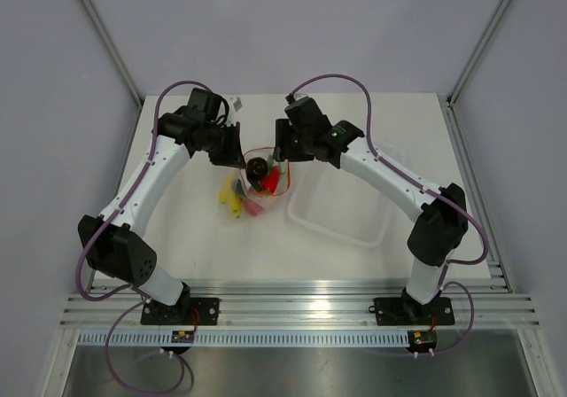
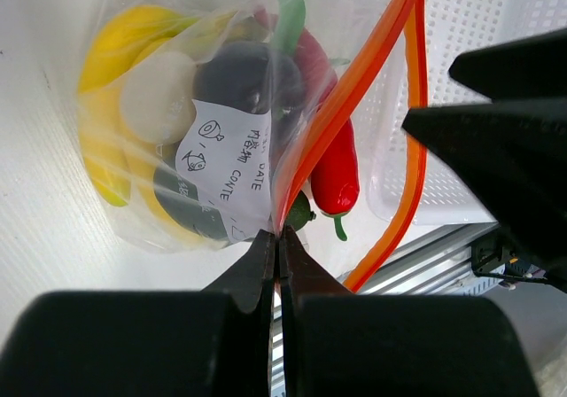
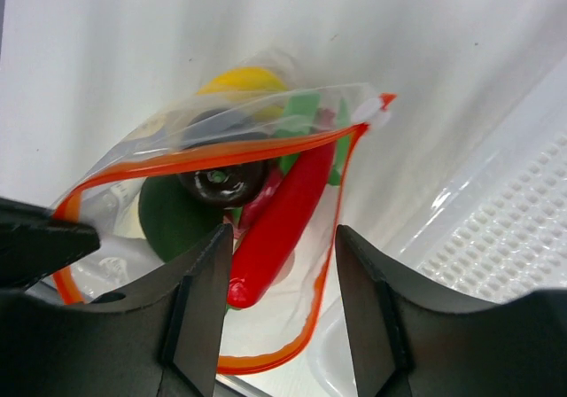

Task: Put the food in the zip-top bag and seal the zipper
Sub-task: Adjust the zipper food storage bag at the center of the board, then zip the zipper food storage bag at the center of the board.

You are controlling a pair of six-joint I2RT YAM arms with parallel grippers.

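The zip-top bag (image 1: 259, 184) lies mid-table between both arms, its mouth gaping. My left gripper (image 2: 280, 237) is shut on the orange-red zipper (image 2: 354, 96) at one side of the mouth. Through the plastic I see food: yellow banana (image 2: 124, 38), whitish piece (image 2: 158, 96), dark round fruit (image 3: 220, 180), green avocado (image 3: 173, 220). The red chilli (image 3: 283, 211) lies in the open mouth. My right gripper (image 3: 282, 237) hangs open over that mouth, its fingers apart on either side of the chilli's tip and touching nothing.
A rigid clear tray (image 1: 341, 211) sits right of the bag, its perforated floor close behind the zipper in both wrist views. Grey walls close in the table. An aluminium rail (image 1: 292, 308) runs along the near edge.
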